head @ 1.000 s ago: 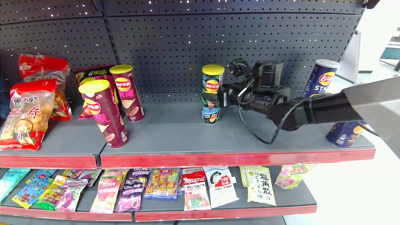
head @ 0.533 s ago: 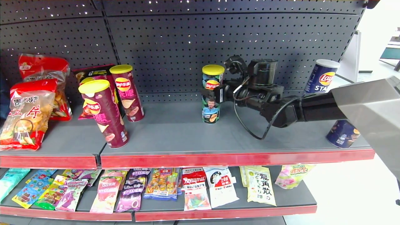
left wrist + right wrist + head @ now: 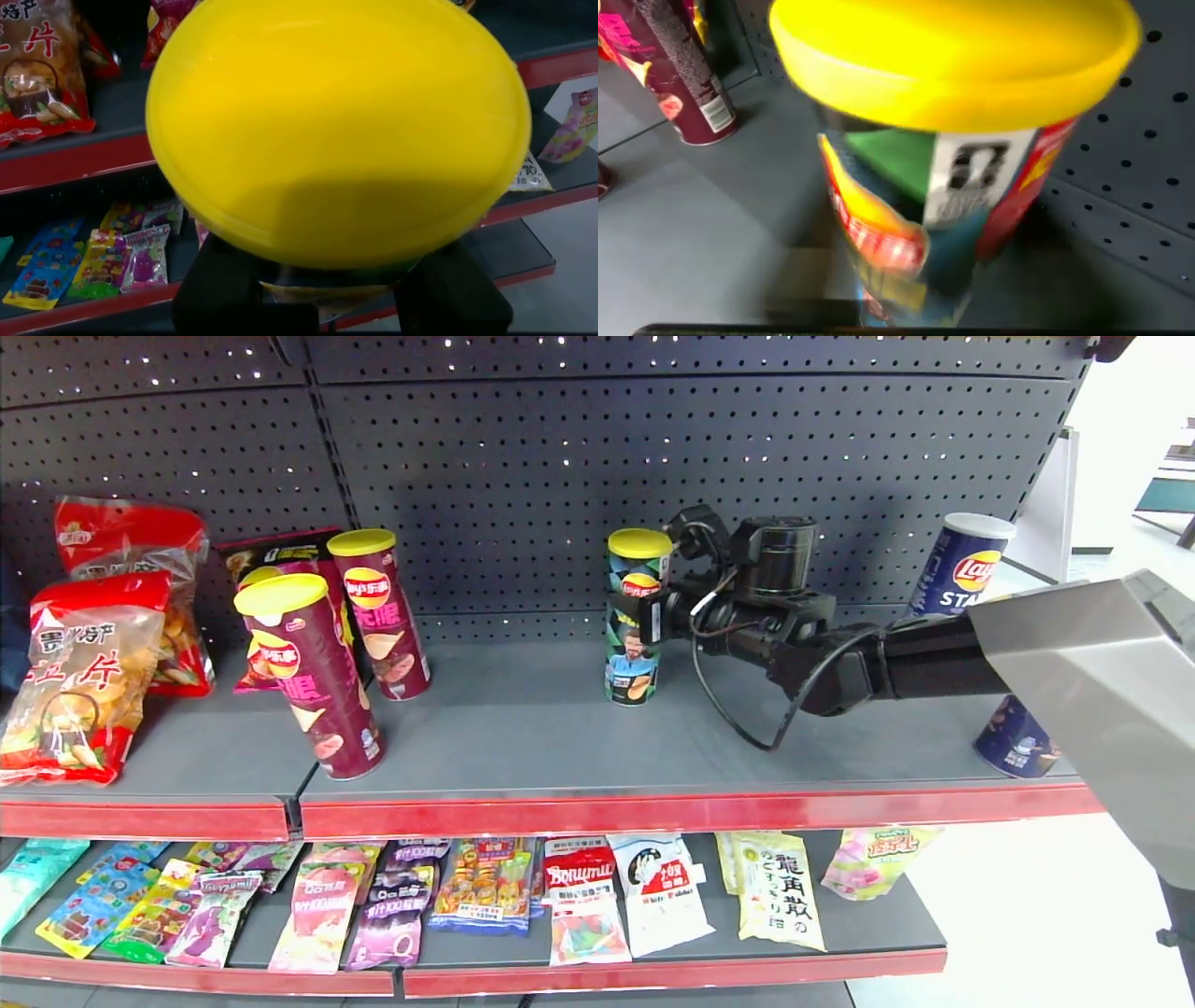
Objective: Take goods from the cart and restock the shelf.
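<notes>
The shelf [image 3: 523, 728] and pegboard [image 3: 523, 476] look matt grey metal, the front strip [image 3: 653, 810] glossy red. The can [image 3: 633, 658] has a glossy printed wrap and smooth yellow plastic lid [image 3: 639, 543]. The bags [image 3: 84, 672] are shiny film.

White glare floods my right; the dark perforated metal backboard [image 3: 597, 476] sits dim, bowed. Near my wrist, the yellow-lidded green crisp tube [image 3: 924, 187] blurs.
</notes>
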